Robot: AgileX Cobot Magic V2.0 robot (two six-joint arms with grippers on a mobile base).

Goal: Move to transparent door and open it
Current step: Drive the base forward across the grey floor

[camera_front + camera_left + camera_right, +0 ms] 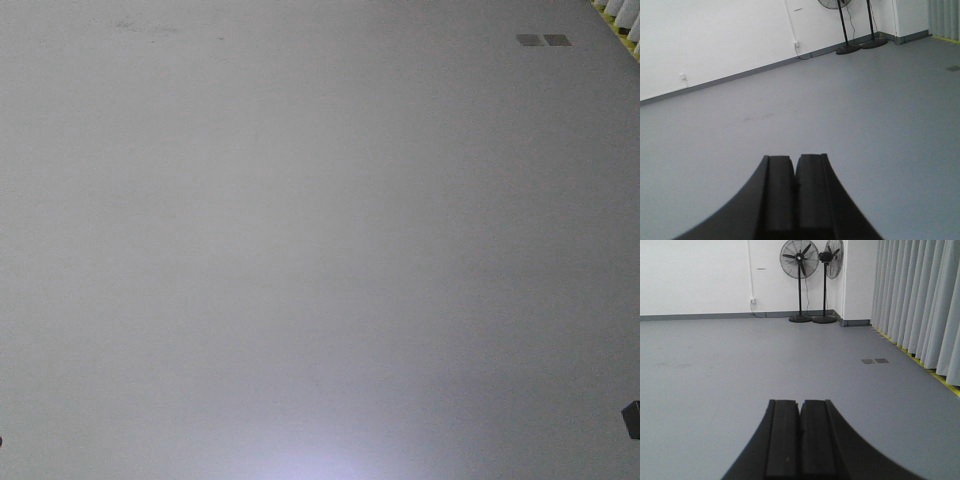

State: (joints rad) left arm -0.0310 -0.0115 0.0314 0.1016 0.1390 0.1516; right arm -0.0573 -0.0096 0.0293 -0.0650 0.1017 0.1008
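Jaws pressed together, nothing held, on left gripper [795, 172] and right gripper [800, 415]; transparent door is not in view, possibly behind curtain [920, 305] right of right gripper; rotate to locate it first.

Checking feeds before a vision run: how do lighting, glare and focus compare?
Front view: hazy grey floor, pale glare patch at bottom centre. Left wrist view: tilted, black left gripper blocks the bottom. Right wrist view: level, evenly lit, black pedestal fans sharp.
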